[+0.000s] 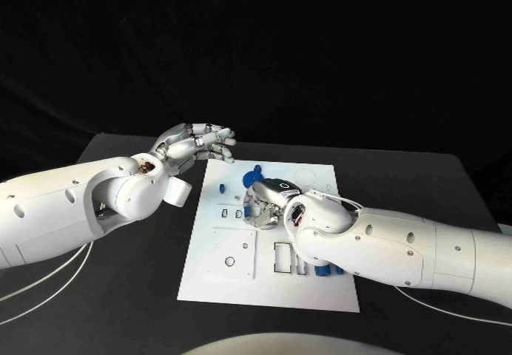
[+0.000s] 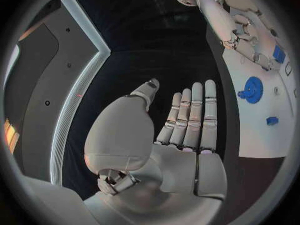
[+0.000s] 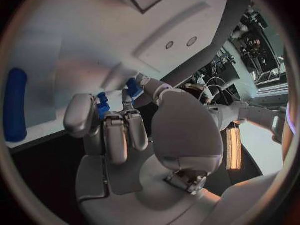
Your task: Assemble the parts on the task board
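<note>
The white task board (image 1: 214,274) lies in the middle of the table. My right hand (image 1: 267,205) hangs low over the board's middle with its fingers curled down; in the right wrist view they pinch a small blue part (image 3: 103,107). My left hand (image 1: 197,144) is raised off the board's far left corner, its fingers (image 2: 190,112) straight and side by side, holding nothing. A round blue part (image 1: 253,177) sits near the board's far edge, with a small blue part (image 1: 221,187) to its left. The left wrist view shows both, the round blue part (image 2: 253,89) and the small one (image 2: 272,120).
Several blue parts (image 1: 323,270) lie at the board's right side, partly under my right forearm. A long blue part (image 3: 15,105) lies on the board beside the right hand. Rectangular slots (image 1: 283,257) and small holes mark the board. Black table (image 1: 128,296) surrounds it.
</note>
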### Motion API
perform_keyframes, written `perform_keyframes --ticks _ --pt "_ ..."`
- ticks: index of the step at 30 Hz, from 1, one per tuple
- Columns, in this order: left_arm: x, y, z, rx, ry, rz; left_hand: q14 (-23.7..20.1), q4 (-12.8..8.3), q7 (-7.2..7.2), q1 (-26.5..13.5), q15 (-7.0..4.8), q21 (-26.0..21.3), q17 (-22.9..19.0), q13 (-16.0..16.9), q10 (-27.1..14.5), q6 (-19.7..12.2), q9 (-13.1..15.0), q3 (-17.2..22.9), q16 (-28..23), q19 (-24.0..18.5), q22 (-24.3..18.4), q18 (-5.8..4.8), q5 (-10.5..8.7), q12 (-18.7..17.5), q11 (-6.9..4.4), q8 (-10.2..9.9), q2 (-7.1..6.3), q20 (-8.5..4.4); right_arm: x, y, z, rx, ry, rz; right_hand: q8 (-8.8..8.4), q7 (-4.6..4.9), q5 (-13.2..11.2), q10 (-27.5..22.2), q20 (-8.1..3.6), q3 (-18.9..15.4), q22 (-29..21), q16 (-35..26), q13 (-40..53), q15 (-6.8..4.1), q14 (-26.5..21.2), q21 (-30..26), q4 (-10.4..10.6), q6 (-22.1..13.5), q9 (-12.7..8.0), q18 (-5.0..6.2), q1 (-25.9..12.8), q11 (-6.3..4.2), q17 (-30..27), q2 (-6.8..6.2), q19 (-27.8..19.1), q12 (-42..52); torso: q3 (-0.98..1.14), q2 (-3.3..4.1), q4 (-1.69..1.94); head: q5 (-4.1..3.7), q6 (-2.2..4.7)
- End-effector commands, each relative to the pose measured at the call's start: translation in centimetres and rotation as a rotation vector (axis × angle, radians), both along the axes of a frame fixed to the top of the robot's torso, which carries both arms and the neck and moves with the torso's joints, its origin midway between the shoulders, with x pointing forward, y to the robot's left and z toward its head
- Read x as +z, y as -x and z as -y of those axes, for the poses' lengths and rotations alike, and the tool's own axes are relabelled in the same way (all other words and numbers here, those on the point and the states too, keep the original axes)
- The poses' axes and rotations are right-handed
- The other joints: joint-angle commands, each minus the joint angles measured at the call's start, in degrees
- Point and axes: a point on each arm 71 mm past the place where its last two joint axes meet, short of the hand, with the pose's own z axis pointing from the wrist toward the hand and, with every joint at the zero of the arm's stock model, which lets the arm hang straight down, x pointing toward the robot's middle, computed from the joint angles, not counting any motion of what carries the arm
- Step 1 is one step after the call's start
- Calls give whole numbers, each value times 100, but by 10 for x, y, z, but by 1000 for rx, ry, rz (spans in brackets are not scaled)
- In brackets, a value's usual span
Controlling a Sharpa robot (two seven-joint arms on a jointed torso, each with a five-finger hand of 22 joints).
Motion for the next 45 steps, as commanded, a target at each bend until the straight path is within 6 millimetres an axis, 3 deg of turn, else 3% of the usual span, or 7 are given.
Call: perform_keyframes --ticks 1,25,31,34,37,40,45 --pt "1 0 3 -21 8 7 10 -7 106 73 21 -9 -5 -5 7 -19 5 -22 -34 23 -5 105 11 5 -1 -34 -2 13 0 1 -1 10 12 5 -51 15 -31 -10 21 -109 -12 23 630 45 611 -39 46 -84 -13 -26 -94 42 1506 -36 -24 -45 0 0 0 7 8" --pt "0 -2 -2 -9 -38 15 103 45 102 73 2 1 -26 -22 34 -2 8 -103 1 94 -8 116 2 25 -14 -26 -28 4 14 6 13 11 -129 87 -269 98 -33 -27 83 -729 0 23 617 111 611 -81 284 -485 -88 -24 10 118 1506 -69 -16 -56 5 -15 -2 12 9" --pt "-5 -5 -9 -17 -174 21 1007 252 -67 185 -290 455 257 71 657 211 10 -347 713 739 198 131 -81 326 -273 11 -31 -256 31 9 35 56 -238 37 -228 98 -23 -31 100 -884 -25 23 620 119 611 -141 384 -432 -74 -11 277 121 1506 90 -35 -53 1 -34 -14 36 30" --pt "-12 -6 -12 -35 -289 -23 1642 525 -267 236 -540 1040 946 379 1056 399 120 -495 1592 1109 547 108 -46 830 -518 224 -48 -499 40 7 51 67 -272 -49 -158 86 -4 -37 101 -817 -47 23 617 115 611 -183 390 -310 -45 -2 376 112 1506 164 -49 -56 4 -59 -25 66 21" --pt "-20 -5 -13 -71 -402 -91 2965 1100 -453 151 -729 1645 3478 1105 1248 388 441 -704 3531 1348 974 98 124 1914 -700 754 23 -686 47 6 68 53 -299 -136 -81 65 2 -63 96 -795 -77 23 589 104 611 -235 439 -193 3 9 356 96 1506 196 -69 -80 3 -81 -37 84 23" --pt "-27 -4 -13 -108 -537 -157 3734 1179 -593 -161 -853 3036 4951 1704 1401 451 839 -982 4539 2299 2894 -164 6 2806 -855 1391 176 -818 52 4 89 9 -332 -231 17 36 28 -58 82 -775 -84 23 597 84 611 -260 485 -106 69 14 334 71 1506 211 -74 -74 7 -105 -44 99 9" --pt "-32 -2 -7 -182 -747 -229 4158 1219 -811 -651 -1053 4213 5936 4343 2432 521 1380 -1409 5125 3122 4698 -455 -167 4557 -1071 2174 544 -1003 59 0 120 -65 -368 -315 52 27 88 -60 72 -761 -86 23 596 74 611 -270 496 -104 103 15 331 61 1506 205 -74 -76 22 -136 -29 133 -29"
